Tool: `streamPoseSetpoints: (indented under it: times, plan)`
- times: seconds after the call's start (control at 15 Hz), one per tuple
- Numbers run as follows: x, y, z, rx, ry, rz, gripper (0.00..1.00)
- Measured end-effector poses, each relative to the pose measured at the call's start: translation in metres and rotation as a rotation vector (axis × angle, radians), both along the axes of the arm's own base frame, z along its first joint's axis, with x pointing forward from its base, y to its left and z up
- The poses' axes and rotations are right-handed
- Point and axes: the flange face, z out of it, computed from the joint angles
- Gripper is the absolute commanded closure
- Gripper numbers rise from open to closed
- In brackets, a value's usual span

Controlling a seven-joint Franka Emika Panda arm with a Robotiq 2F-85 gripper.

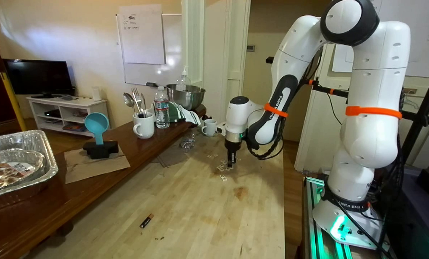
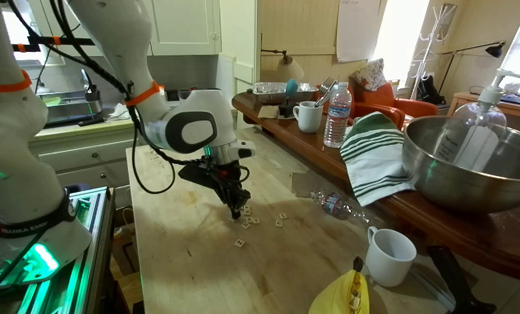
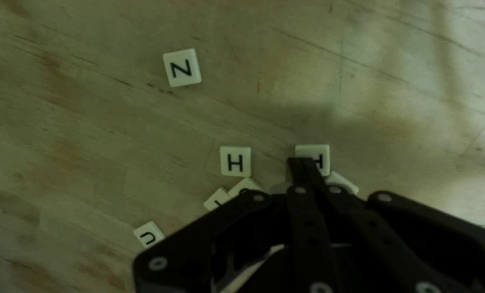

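In my wrist view the gripper (image 3: 301, 160) is closed, nothing visible between its tips, which hide the lower-left corner of a square letter tile (image 3: 318, 152) on the counter (image 3: 104, 122), the rest showing above and right, though I can't tell whether they touch.

Small, square, cream-coloured letter tiles (image 2: 245, 225), marked in black, are scattered across a worn wooden tabletop (image 2: 199, 279), several of them turned face up. In the wrist view, an H tile (image 3: 235, 161) is seen near a partly covered tile (image 3: 321, 151); a U tile (image 3: 148, 235) and a tile readable as N or Z (image 3: 182, 68) are set apart.
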Motion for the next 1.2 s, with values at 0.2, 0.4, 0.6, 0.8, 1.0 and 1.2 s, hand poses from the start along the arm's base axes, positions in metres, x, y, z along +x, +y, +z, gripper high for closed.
streamPoseSetpoints:
  times: [0.2, 0.4, 0.6, 0.8, 1.0, 1.2]
  plan:
    - [-0.003, 0.004, 0.0, -0.016, 0.033, -0.002, 1.0]
    - [-0.006, 0.009, -0.001, -0.032, 0.065, -0.029, 1.0]
    - [-0.007, 0.014, -0.001, -0.042, 0.081, -0.105, 1.0]
    - [-0.006, 0.018, -0.001, -0.029, 0.069, -0.216, 1.0]
    - [-0.004, 0.02, 0.0, 0.005, 0.046, -0.348, 1.0]
    - [-0.001, 0.022, 0.001, 0.047, 0.032, -0.478, 1.0]
